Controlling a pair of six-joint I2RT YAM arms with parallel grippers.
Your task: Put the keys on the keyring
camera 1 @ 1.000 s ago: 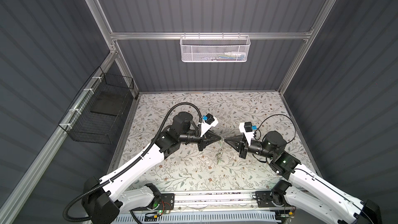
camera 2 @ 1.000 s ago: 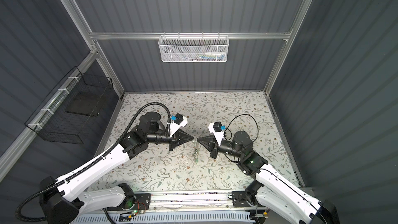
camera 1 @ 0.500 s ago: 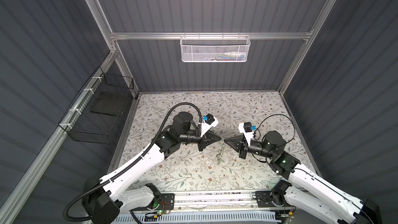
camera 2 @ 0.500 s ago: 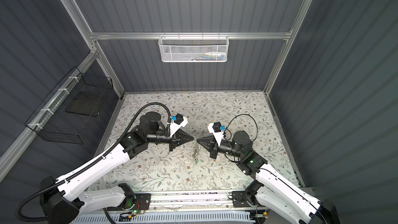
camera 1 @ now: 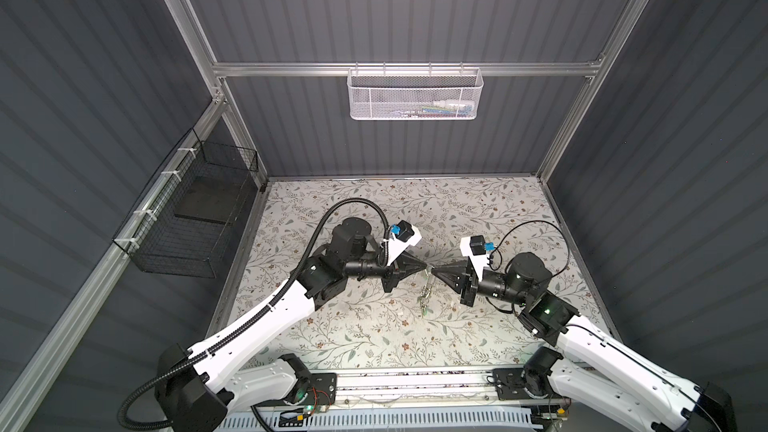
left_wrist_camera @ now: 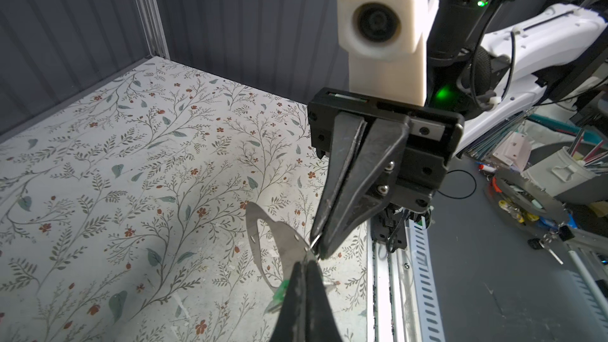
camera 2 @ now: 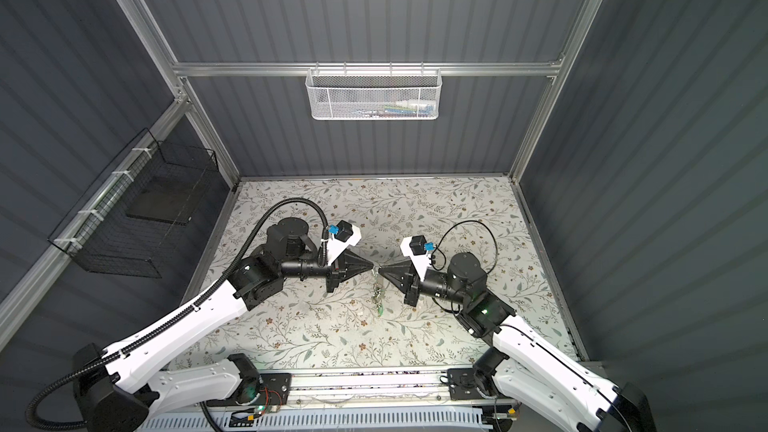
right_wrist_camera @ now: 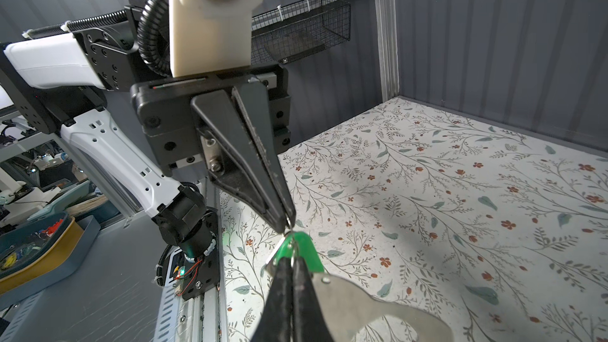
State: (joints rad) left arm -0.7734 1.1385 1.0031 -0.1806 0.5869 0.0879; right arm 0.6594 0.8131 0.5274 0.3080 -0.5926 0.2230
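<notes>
Meeting tip to tip above the middle of the floral desk (camera 1: 374, 326), the left claw (camera 1: 424, 273) and the right claw (camera 1: 434, 272) lie nearly level and point straight at each other in both top views. Both claws have their fingers pressed together.

The keyring (left_wrist_camera: 286, 245), a flat grey D-shaped loop, sits at this meeting point. In the left wrist view its solid end reaches the left claw's tips, which are clamped on its edge. Its open loop end points away from both claws.

In the right wrist view the keyring (right_wrist_camera: 355, 294) lies just beside the right claw's fingers (right_wrist_camera: 279, 291), again with its loop end farthest from the tips. The right claw is clamped on a green key tag (right_wrist_camera: 307, 251) at its small silver split ring (right_wrist_camera: 291, 253). The exact pinch point is hidden by the fingers. The left claw's tip touches the top of this tag.

In both top views the keys (camera 1: 424, 305) and the keyring form one narrow string. Its long axis runs from the claw tips toward the front rail (camera 1: 415, 380), crosswise to the line of the two claws, with a green tag at the far end. Whether that lowest tag touches the desk cannot be told.
</notes>
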